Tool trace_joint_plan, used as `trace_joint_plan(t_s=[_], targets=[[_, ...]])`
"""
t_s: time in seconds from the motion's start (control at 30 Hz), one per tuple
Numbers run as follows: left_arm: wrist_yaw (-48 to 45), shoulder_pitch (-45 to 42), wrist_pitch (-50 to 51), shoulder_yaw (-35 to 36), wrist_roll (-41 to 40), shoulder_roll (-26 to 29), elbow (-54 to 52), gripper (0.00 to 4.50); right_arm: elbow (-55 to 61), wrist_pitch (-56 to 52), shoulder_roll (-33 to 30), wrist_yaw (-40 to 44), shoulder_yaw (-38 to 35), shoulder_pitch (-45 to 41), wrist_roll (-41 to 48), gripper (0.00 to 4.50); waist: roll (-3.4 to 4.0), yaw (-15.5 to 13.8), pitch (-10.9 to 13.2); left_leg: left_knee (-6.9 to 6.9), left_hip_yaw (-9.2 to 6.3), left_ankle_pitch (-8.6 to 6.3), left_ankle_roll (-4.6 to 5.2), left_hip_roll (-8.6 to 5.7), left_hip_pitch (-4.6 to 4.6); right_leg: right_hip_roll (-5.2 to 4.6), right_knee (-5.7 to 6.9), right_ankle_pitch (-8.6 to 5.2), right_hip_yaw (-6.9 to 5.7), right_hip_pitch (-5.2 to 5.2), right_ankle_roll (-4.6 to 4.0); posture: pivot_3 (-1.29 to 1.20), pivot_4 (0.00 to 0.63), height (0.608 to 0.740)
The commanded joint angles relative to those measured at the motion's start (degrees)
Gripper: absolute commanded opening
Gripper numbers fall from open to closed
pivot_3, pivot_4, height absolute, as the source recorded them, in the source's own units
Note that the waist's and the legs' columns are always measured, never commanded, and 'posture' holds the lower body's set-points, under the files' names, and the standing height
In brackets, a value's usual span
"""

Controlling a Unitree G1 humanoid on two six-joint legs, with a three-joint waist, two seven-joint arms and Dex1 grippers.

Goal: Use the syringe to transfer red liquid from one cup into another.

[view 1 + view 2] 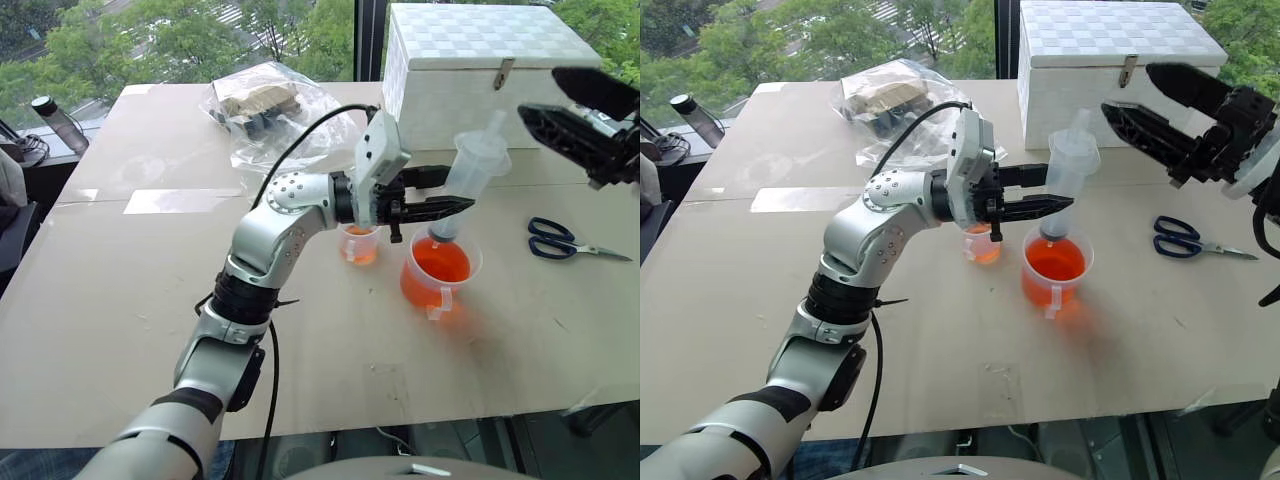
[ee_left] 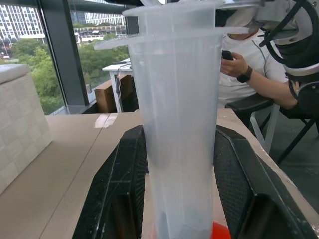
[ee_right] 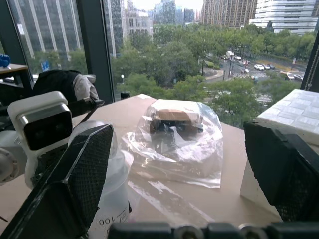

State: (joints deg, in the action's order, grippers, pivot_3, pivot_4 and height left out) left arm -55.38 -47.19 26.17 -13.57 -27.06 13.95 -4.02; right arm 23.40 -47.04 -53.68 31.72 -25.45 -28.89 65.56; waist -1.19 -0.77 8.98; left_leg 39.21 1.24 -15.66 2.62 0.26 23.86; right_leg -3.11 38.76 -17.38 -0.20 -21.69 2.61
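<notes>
Left eye view, frame centre: left claw [image 1: 462, 206] clamped on syringe [image 1: 472, 170], tip over beaker [image 1: 438, 272]; upper right, right claw [image 1: 568, 98] spread wide, empty.

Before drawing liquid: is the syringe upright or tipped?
Roughly upright: the syringe stands in the left tool, tip down over the beaker, plunger end up.

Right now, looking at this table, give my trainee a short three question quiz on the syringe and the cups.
1. True or false: the left gripper is shut on the syringe.
2. The syringe's tip is over which one? A. the small cup B. the handled beaker C. the scissors
3. Fill in: the right gripper is ____, holding nothing.

Key: 1 true. 2 B. 3 open.
</notes>
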Motion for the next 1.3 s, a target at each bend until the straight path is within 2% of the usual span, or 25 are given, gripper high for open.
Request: trace_joint_plan(t_s=[0.03,0.37,0.47,0.67,0.7,0.73,1.0,1.3], targets=[[-1.3,-0.1,-3.0,-0.3,0.9,-0.7,-0.2,1.39,2.1,0.0,-1.6,2.0,-1.5,1.1,0.2,4.5,0.0,0.0,0.0,0.0,0.0,0.0,0.0,0.0,0.0,0.0,0.0,0.0,0.0,0.0,0.0,0.0,0.15,0.74],[-4.3,-0.4,-6.1,-1.6,2.9,-2.1,3.8,1.39,2.9,-1.0,-0.1,0.9,2.0,-2.0,1.9,4.5,0.03,0.1,0.0,0.0,-0.01,0.0,0.0,0.0,-0.01,0.01,0.02,0.0,0.0,0.0,0.0,0.0,0.15,0.74],[-5.6,-1.2,-8.5,-2.2,4.5,-3.0,7.2,1.39,2.4,-1.6,0.0,1.5,3.1,-2.7,2.1,3.61,0.02,-0.1,0.0,0.01,-0.02,0.0,0.0,0.0,-0.01,0.01,0.01,0.0,-0.03,0.0,0.0,0.0,0.15,0.74],[-7.1,-3.2,-10.7,-1.8,5.7,-4.5,12.1,1.39,2.8,-2.6,-0.4,2.8,3.7,-1.4,2.0,0.7,0.02,0.0,0.0,0.01,-0.02,0.0,0.0,0.0,0.0,0.01,0.0,0.0,-0.03,0.0,0.0,0.0,0.15,0.74],[-7.3,-3.4,-10.9,-1.7,5.8,-4.6,12.4,1.39,2.9,-2.7,-0.4,2.9,3.7,-1.2,1.9,0.27,0.02,0.0,0.0,0.0,-0.02,0.0,0.0,0.0,0.0,0.01,0.0,0.0,-0.03,0.0,0.0,0.0,0.15,0.74],[-7.4,-3.5,-11.0,-1.5,5.9,-4.7,12.7,1.39,2.9,-2.7,-0.4,3.1,3.8,-1.0,1.7,0.08,0.03,0.0,0.0,0.0,-0.03,0.0,0.0,0.0,0.0,0.01,0.0,0.0,-0.04,0.0,0.0,0.0,0.15,0.74],[-8.5,-2.7,-11.8,-2.5,7.3,-5.1,12.8,1.39,2.5,-2.6,0.0,2.3,3.6,0.4,0.0,0.08,0.02,0.0,0.0,0.0,-0.02,0.0,0.01,0.0,0.0,0.01,0.01,0.0,-0.02,-0.01,0.0,0.0,0.15,0.74],[-9.2,-1.0,-11.0,-3.2,7.6,-5.5,12.2,1.39,-0.3,-1.7,3.9,-4.9,0.4,-4.0,4.1,0.08,0.03,0.0,0.0,0.0,-0.03,0.0,0.0,0.0,0.0,0.01,0.01,0.0,-0.03,-0.01,0.0,0.0,0.15,0.74]])
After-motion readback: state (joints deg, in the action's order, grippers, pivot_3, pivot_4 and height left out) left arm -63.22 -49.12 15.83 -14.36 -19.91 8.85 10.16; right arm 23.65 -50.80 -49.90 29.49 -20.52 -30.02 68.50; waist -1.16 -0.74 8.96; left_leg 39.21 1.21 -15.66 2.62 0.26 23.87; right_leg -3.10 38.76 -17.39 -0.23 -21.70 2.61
